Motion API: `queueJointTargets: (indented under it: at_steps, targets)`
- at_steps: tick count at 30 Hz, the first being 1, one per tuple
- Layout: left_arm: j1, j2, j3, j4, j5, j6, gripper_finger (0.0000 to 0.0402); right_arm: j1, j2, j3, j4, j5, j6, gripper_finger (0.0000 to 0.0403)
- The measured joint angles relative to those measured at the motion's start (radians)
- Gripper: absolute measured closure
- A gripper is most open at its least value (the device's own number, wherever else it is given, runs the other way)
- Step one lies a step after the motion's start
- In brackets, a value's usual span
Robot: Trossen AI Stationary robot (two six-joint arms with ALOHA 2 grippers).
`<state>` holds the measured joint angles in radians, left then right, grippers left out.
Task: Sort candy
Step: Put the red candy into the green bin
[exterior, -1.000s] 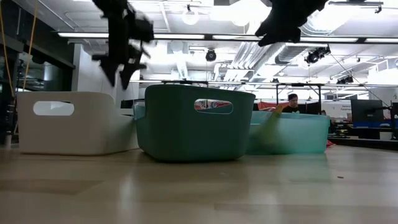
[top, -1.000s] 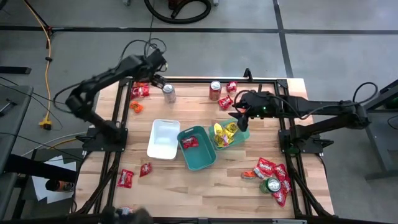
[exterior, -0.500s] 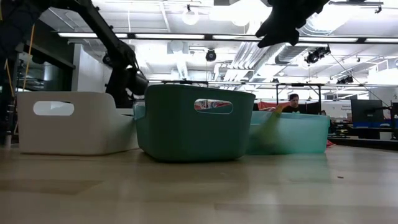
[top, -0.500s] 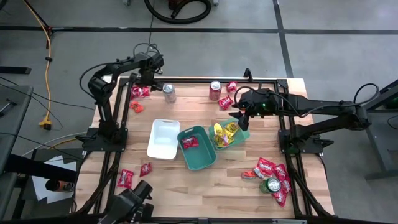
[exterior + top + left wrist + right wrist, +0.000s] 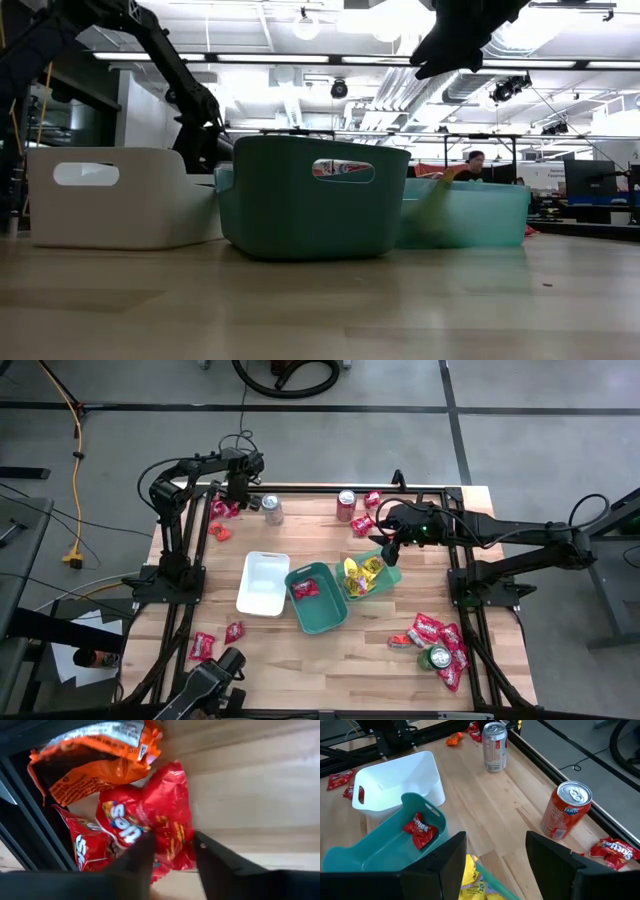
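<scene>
My left gripper (image 5: 233, 498) is low over the table's far left corner. It is open, with its fingers on either side of a red candy packet (image 5: 150, 815) that lies flat on the wood. An orange packet (image 5: 95, 762) and a second red packet (image 5: 87, 847) lie beside it. My right gripper (image 5: 390, 546) is open and holds nothing. It hangs above the light teal tray (image 5: 392, 572), which holds yellow candy (image 5: 358, 575). The dark teal tray (image 5: 325, 618) holds one red packet (image 5: 420, 831). The white tray (image 5: 263, 582) stands to its left. My left gripper (image 5: 172, 842) comes down from above with one finger (image 5: 137, 857) on each side of the red packet's edge (image 5: 170, 855). I cannot tell whether the fingers touch it. The packet lies flat on the table.
A silver can (image 5: 271, 510) and an orange can (image 5: 346, 505) stand near the far edge. A green can (image 5: 438, 657) sits in a pile of red packets (image 5: 440, 635) at the near right. More red packets lie at the near left (image 5: 203, 646) and far right (image 5: 363, 523).
My left arm has swung toward the table's far left corner and dropped from well above the table to the red packets there. In the low view, its gripper has sunk behind the white tray. My right arm has kept nearly still.
</scene>
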<state>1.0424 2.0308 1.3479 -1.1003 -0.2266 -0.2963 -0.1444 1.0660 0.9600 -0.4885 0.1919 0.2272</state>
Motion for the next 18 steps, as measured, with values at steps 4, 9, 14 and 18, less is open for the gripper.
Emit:
queueJointTargets:
  at_steps: [4,9,14,18]
  targets:
    - [0.001,-0.017,0.0,0.001,0.027,0.065,0.0381,0.0,0.0,0.0,0.0,0.0,0.0,0.0201]
    - [0.011,-0.124,-0.001,0.057,0.07,0.09,0.0393,0.0,0.0,0.0,0.0,0.001,0.0,0.0201]
    - [0.021,-0.324,-0.001,0.148,0.155,0.065,0.04,-0.005,0.001,0.0,0.033,0.001,-0.036,0.0202]
    - [-0.038,-0.489,0.0,0.232,0.229,0.09,0.0401,-0.036,0.001,0.0,0.074,0.01,-0.044,0.0202]
